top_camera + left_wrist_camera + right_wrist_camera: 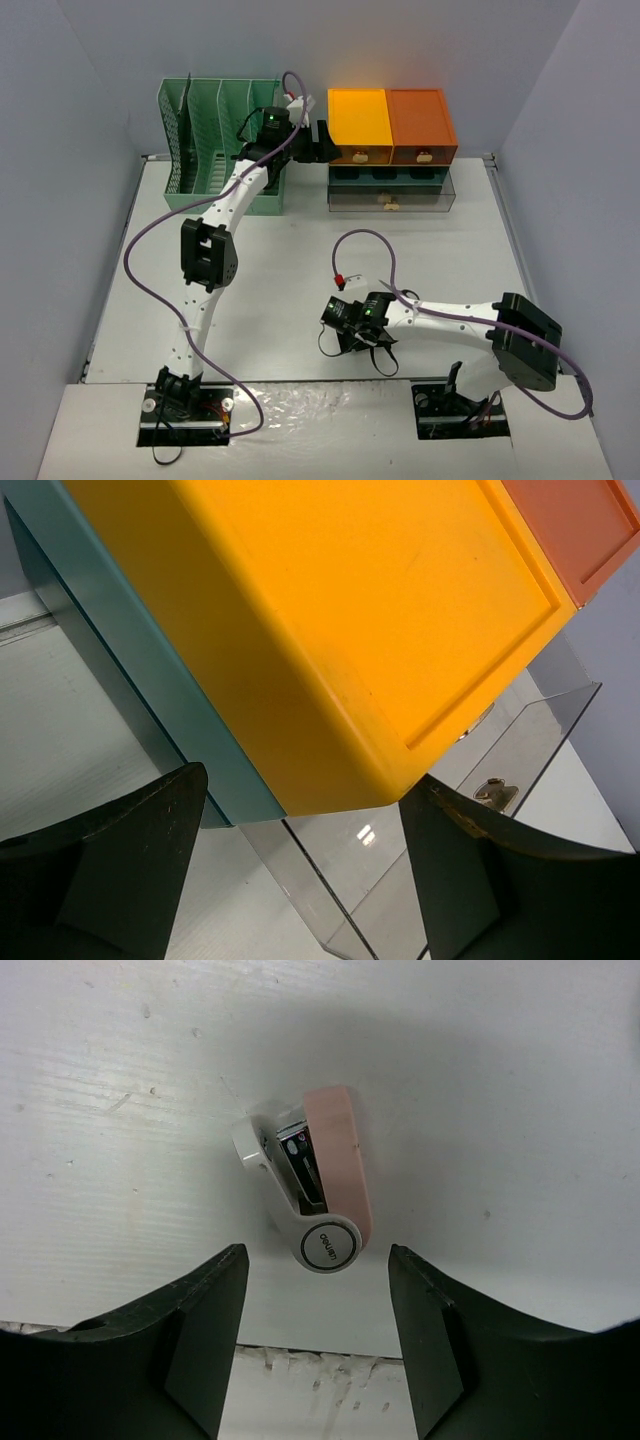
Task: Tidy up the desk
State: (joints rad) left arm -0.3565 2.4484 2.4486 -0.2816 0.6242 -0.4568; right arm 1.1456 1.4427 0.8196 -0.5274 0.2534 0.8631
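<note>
Pink-and-white stapler point(310, 1195) lies loose on the worktop point(280, 260), close to the near edge, right of centre. Right hand point(316, 1295) hangs straight over it with its fingers spread, 1 on either side of the stapler's round end. No contact that I can see, nothing pinched.

Left hand point(322, 140) is up at the back, at the left flank of the drawer unit point(392, 140), between it and the mint-green file rack point(215, 130). Its fingers are spread too. The wrist view frames a corner of the yellow block point(350, 630) between them, not clamped as far as it shows. Below that, a clear drawer point(520, 730) looks pulled out; can't tell what's in it.

Progress, my read: mid-task, 1 item to go.
- Rack and drawer unit sit lined up along the far edge.
- The stapler is the only stray I can spot.
- The open drawer looks like its destination, but that's a guess.

To do: close on the stapler, lift, carry it back, drop it in, push the drawer shut. Risk: the stapler lies angled to the fingers and may twist on the squeeze.
</note>
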